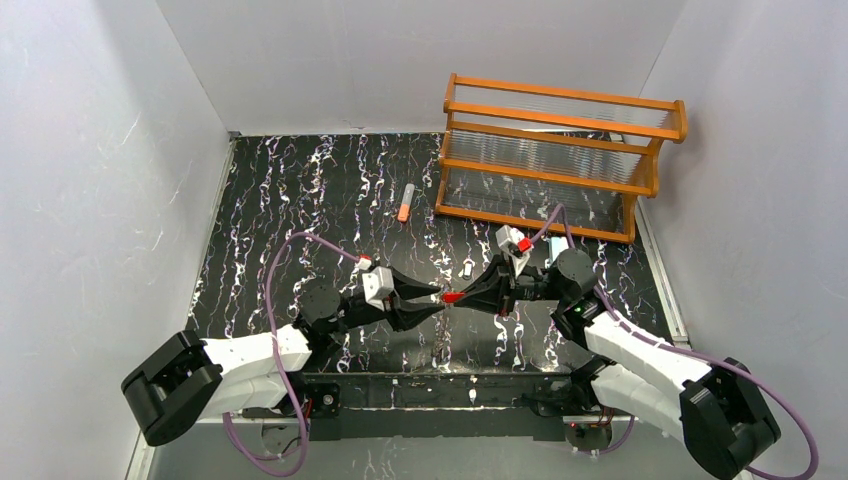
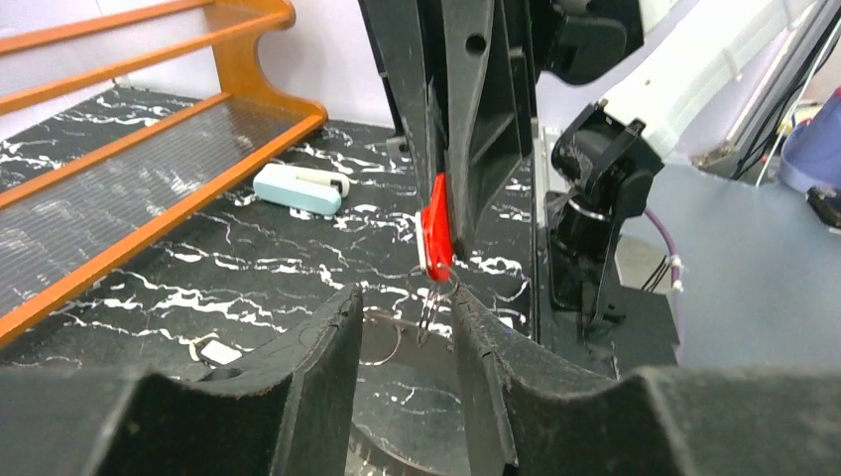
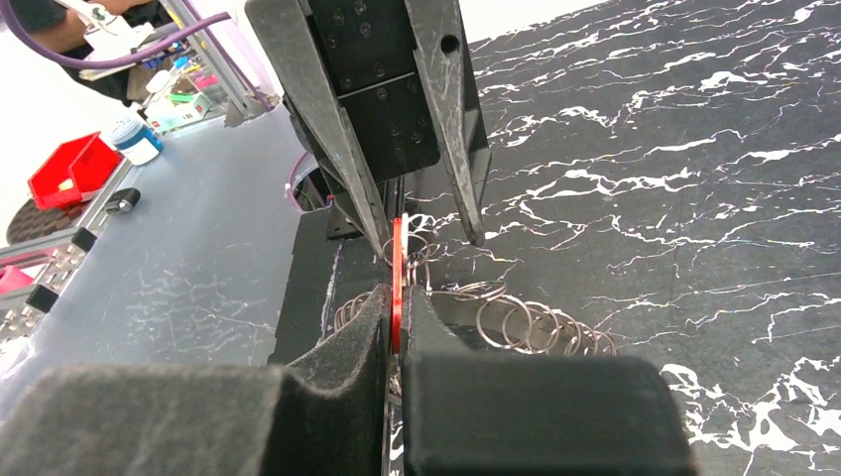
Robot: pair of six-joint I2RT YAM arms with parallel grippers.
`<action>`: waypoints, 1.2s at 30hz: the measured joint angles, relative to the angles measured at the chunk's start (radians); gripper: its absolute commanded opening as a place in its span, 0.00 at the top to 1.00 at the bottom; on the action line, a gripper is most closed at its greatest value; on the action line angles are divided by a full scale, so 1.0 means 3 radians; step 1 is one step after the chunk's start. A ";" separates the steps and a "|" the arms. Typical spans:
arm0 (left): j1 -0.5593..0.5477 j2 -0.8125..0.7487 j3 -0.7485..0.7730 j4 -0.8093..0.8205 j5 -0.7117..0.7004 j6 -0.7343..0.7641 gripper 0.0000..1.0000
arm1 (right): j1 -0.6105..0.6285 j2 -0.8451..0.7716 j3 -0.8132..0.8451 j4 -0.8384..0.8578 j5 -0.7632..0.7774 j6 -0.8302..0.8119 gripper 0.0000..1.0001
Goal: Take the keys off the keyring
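Observation:
My right gripper (image 1: 463, 296) is shut on a small red key (image 1: 452, 297) and holds it on edge above the table; the right wrist view shows the key (image 3: 397, 268) pinched between the pads. A thin wire keyring (image 2: 432, 301) hangs from the red key (image 2: 437, 226). My left gripper (image 1: 438, 301) faces the right one, tip to tip. It is open (image 2: 407, 302), and the ring hangs between its fingers, close to the right finger (image 2: 481, 332). More linked wire rings (image 3: 526, 322) hang below. No green or dark-and-white key shows.
An orange wooden rack (image 1: 560, 160) stands at the back right. An orange-and-grey tube (image 1: 405, 203) lies mid-table. A pale white-blue stapler (image 2: 298, 188) lies near the rack's foot, and a small white piece (image 2: 220, 352) lies on the marbled black mat (image 1: 300, 190).

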 measured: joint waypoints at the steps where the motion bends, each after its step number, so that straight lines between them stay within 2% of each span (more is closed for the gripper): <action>1: 0.0001 0.0000 0.0000 -0.0056 0.0017 0.0042 0.64 | 0.0000 -0.0023 0.0001 -0.0042 0.0005 -0.0027 0.99; 4: 0.0003 0.0000 0.0000 -0.0201 0.0072 0.0145 0.66 | 0.0001 -0.0053 0.0003 -0.0125 0.0005 -0.0083 0.99; 8: 0.0003 0.0000 0.0011 -0.0362 0.0154 0.0244 0.74 | 0.0000 -0.0066 0.0003 -0.0206 0.0004 -0.0136 0.99; 14: 0.0009 0.0046 0.0128 -0.0472 0.0315 0.0312 0.99 | 0.0000 -0.0090 0.0003 -0.0301 0.0006 -0.0197 0.99; 19: 0.0022 0.0074 0.0145 -0.0501 0.0384 0.0324 1.00 | 0.0000 -0.0198 0.0003 -0.0493 0.0058 -0.0290 0.99; 28: 0.0024 0.0072 0.0148 -0.0497 0.0379 0.0322 1.00 | -0.0004 -0.0671 0.0004 -0.1166 0.0460 -0.0529 0.99; 36: 0.0024 0.0109 0.0150 -0.0411 0.0394 0.0229 1.00 | -0.0017 -0.0720 -0.0022 -0.1361 0.0565 -0.0518 0.99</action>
